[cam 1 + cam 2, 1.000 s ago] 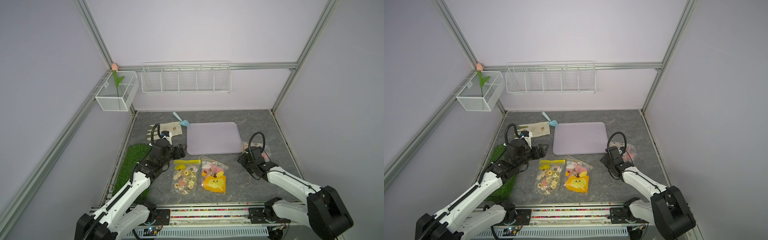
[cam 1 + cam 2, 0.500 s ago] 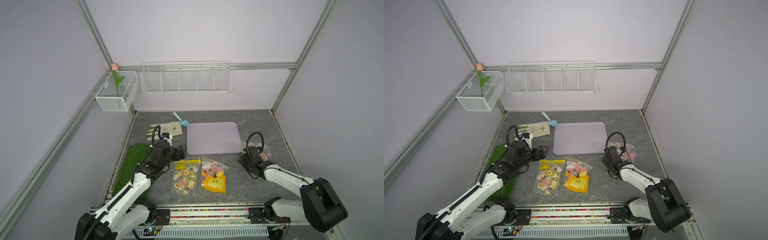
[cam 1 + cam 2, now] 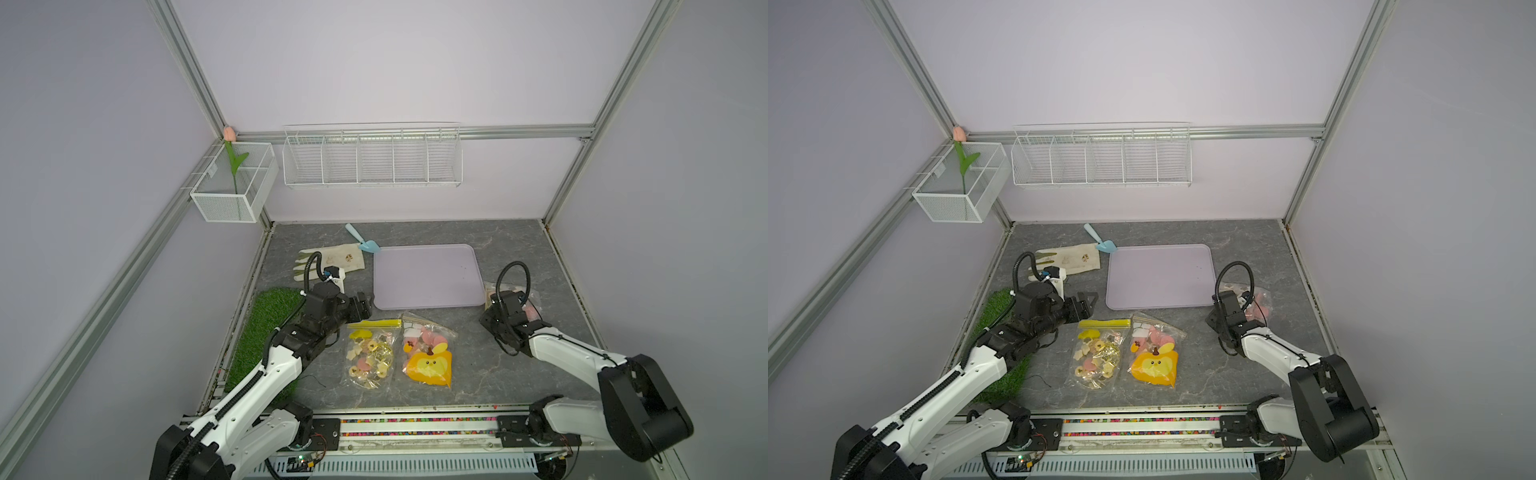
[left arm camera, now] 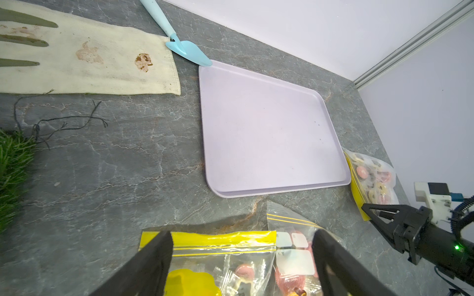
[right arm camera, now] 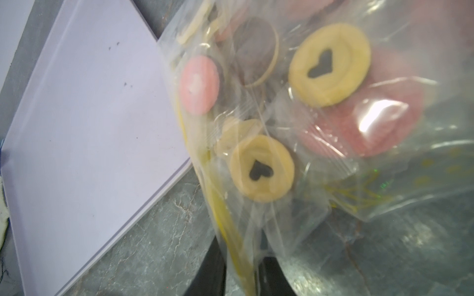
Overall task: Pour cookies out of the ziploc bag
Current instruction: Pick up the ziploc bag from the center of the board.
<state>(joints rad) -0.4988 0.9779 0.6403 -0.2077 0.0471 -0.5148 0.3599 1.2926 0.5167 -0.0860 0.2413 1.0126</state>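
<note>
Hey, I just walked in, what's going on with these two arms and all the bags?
The right gripper is pinching the edge of a ziploc bag of cookies beside the lavender tray. The left gripper hangs open above the yellow zip of a second bag in front of the tray; a third bag lies next to it. No cookies are on the tray yet.

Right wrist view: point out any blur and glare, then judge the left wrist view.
Right wrist view: the ziploc bag is close and softly blurred, white glare on the plastic over a pink cookie. Left wrist view: sharp, the tray evenly lit.
</note>
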